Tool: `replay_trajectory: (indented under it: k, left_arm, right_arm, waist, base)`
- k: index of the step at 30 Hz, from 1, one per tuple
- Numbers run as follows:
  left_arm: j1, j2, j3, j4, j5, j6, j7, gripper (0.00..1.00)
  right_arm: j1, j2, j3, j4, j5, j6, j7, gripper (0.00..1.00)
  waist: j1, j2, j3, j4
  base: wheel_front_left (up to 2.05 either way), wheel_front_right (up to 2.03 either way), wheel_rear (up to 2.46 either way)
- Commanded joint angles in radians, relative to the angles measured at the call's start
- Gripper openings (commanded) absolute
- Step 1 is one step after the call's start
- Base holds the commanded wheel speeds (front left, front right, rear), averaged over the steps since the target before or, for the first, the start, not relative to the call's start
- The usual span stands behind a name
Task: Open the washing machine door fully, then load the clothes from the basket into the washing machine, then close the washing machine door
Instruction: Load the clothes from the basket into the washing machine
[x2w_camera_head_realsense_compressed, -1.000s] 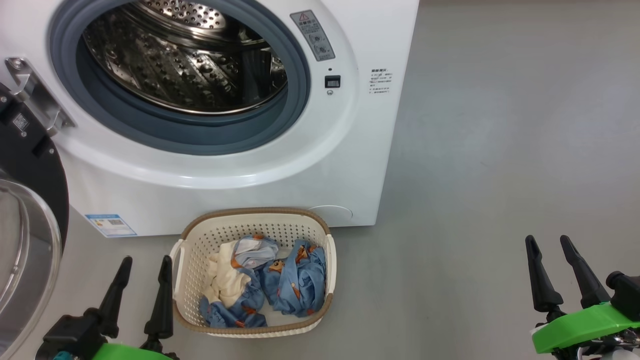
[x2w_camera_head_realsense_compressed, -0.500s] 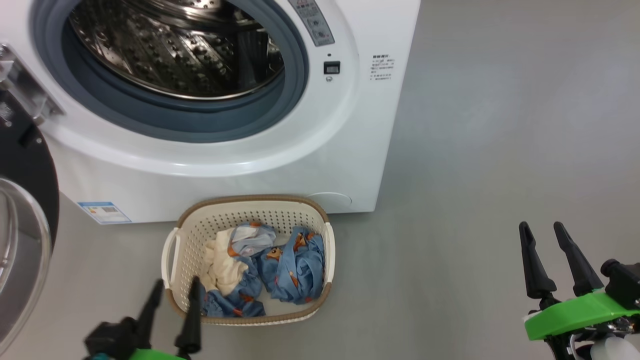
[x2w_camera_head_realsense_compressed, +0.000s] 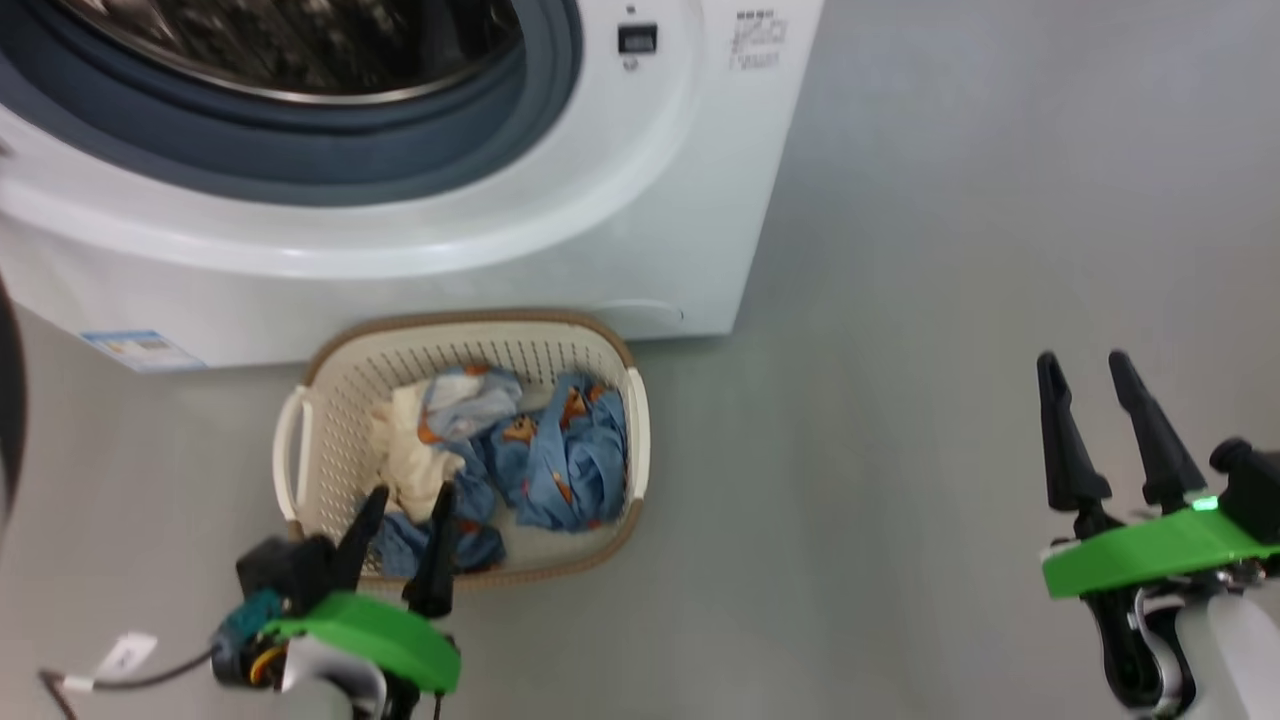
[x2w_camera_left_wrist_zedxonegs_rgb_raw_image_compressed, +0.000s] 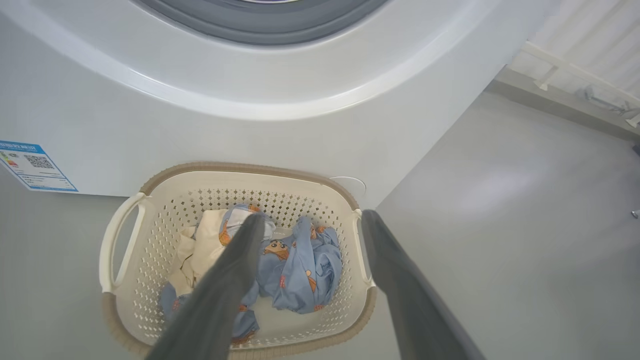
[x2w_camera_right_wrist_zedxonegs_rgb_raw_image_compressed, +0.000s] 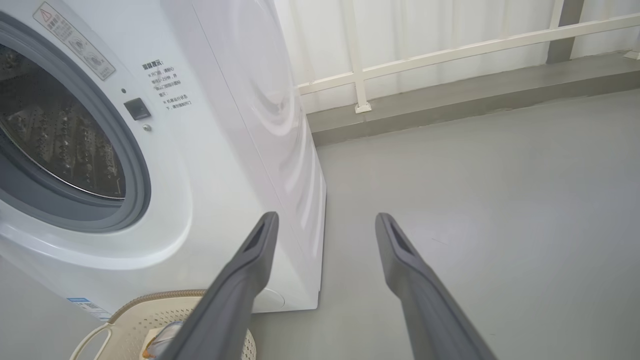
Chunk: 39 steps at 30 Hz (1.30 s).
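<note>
Far left, a dark sliver is probably the door swung clear, since the washer's mouth stands unobstructed. Your left jaws are spread wide and hover over the near left corner of the basket, pinching nothing. The basket sits on the floor just in front of the washer, with the clothes bunched inside it. Expect them to be light, limp and a little clingy: they should drape, trail and stretch out when lifted instead of coming up as one lump. The cream piece lies to the left, the blue printed bundle to the right. Go deep into a raised fold near the middle of a bunch, not a loose edge, so more cloth comes with it. The basket looks light too, and a hem caught in its holes could drag it along. Your right jaws are spread as well, empty, well off to the right above bare floor. For writing: a blue sticker with a QR code low on the washer's left, a grey warning label with a triangle beside the opening, and small black printed lines near the latch. All are too small to read, and you have no brand name to go by.
</note>
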<state>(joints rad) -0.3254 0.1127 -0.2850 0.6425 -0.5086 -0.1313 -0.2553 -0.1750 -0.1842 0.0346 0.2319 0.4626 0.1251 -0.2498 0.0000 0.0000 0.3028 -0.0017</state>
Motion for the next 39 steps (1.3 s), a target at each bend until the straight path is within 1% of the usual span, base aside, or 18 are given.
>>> replay_trajectory:
  k: [1, 10, 17, 21, 22, 24, 30, 39]
  left_arm:
    - [-0.058, 0.027, 0.005, 0.013, -0.019, 0.001, -0.006, 1.00]
    - [-0.239, 0.063, -0.129, 0.176, -0.106, 0.001, -0.006, 1.00]
    - [-0.358, 0.093, -0.240, 0.279, -0.196, 0.001, -0.006, 1.00]
    - [-0.417, 0.114, -0.319, 0.316, -0.249, 0.001, -0.005, 1.00]
    - [-0.417, 0.114, -0.319, 0.316, -0.249, 0.001, -0.005, 1.00]
    - [-0.446, 0.127, -0.360, 0.330, -0.279, 0.001, 0.006, 1.00]
    - [-0.524, 0.178, -0.465, 0.354, -0.363, 0.001, 0.035, 1.00]
    - [-0.614, 0.244, -0.580, 0.374, -0.472, 0.001, 0.078, 1.00]
  right_arm:
    - [-0.038, -0.003, 0.022, -0.032, -0.012, 0.006, -0.012, 1.00]
    - [-0.123, 0.022, 0.025, -0.063, -0.023, 0.006, -0.012, 1.00]
    - [-0.171, 0.044, 0.026, -0.089, -0.028, 0.006, -0.012, 1.00]
    - [-0.192, 0.052, 0.031, -0.104, -0.031, 0.006, -0.012, 1.00]
    - [-0.192, 0.052, 0.031, -0.104, -0.031, 0.006, -0.012, 1.00]
    - [-0.203, 0.055, 0.036, -0.111, -0.033, 0.006, -0.012, 1.00]
    - [-0.235, 0.065, 0.055, -0.130, -0.037, 0.006, -0.012, 1.00]
    - [-0.252, 0.070, 0.077, -0.157, -0.041, 0.006, -0.012, 1.00]
  waist:
    - [0.0000, 0.0000, 0.102, -0.027]
    - [0.0000, 0.0000, 0.263, -0.069]
    - [0.0000, 0.0000, 0.368, -0.108]
    - [0.0000, 0.0000, 0.417, -0.125]
    - [0.0000, 0.0000, 0.417, -0.125]
    - [0.0000, 0.0000, 0.441, -0.132]
    - [0.0000, 0.0000, 0.500, -0.160]
    - [0.0000, 0.0000, 0.559, -0.201]
  base:
    - [0.00, 0.00, 0.00]
    - [0.00, 0.00, 0.00]
    - [0.00, 0.00, 0.00]
    - [0.00, 0.00, 0.00]
    - [0.00, 0.00, 0.00]
    - [0.00, 0.00, 0.00]
    - [0.00, 0.00, 0.00]
    - [0.00, 0.00, 0.00]
